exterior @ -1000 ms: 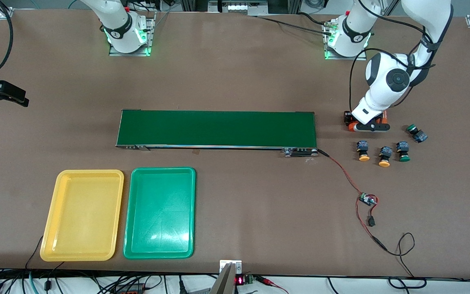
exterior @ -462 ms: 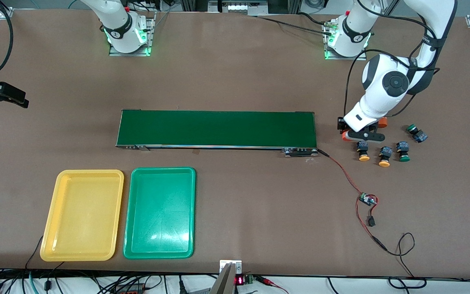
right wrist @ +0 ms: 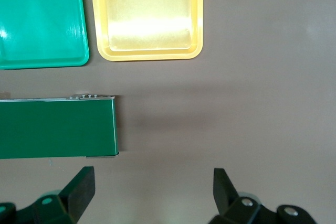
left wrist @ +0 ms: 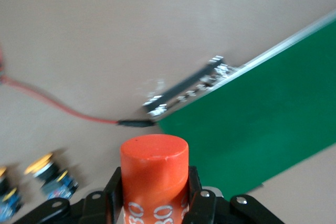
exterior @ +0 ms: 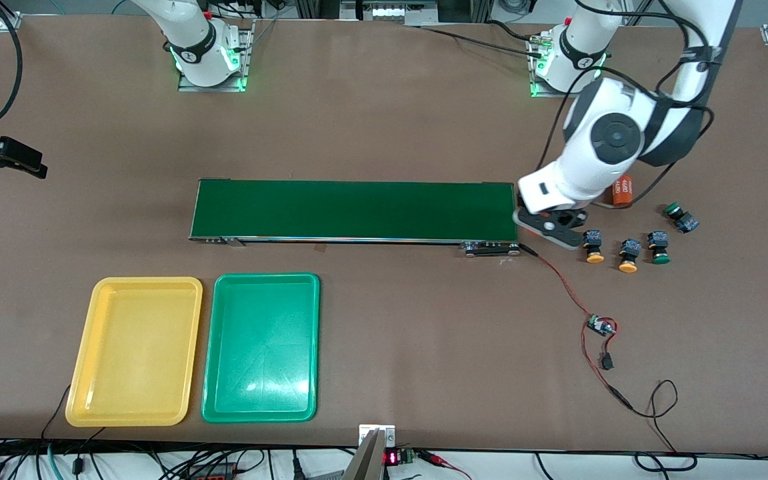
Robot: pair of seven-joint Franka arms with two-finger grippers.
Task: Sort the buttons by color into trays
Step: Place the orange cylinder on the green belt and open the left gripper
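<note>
My left gripper point(exterior: 547, 227) hangs in the middle height of the front view, over the end of the dark-green conveyor belt point(exterior: 354, 210) that lies toward the left arm's end of the table. Its fingers point(left wrist: 116, 184) are closed on an orange cylinder point(left wrist: 155, 163) with white printing, which lies on its side between them. A second orange cylinder point(exterior: 623, 190) lies on the table, beside the arm.

The four buttons are all on the table near this same end of the belt, and none of them is in a tray. The two with orange-yellow caps point(exterior: 593, 245) point(exterior: 629, 255) and one green-capped button point(exterior: 659, 247) form a short row. The other green-capped button point(exterior: 681, 218) lies a little higher in the frame, apart from the row.

The yellow tray point(exterior: 136, 351) and the green tray point(exterior: 261, 347) sit side by side in the lower part of the frame, toward the right arm's end. They are nearer to the front camera than the belt.

My right gripper point(right wrist: 152, 182) waits over the table at the right arm's end. Its fingers are spread wide, with nothing between them.

A red wire point(exterior: 561, 280) runs from the belt's end down the frame to a small circuit board point(exterior: 601, 326).
</note>
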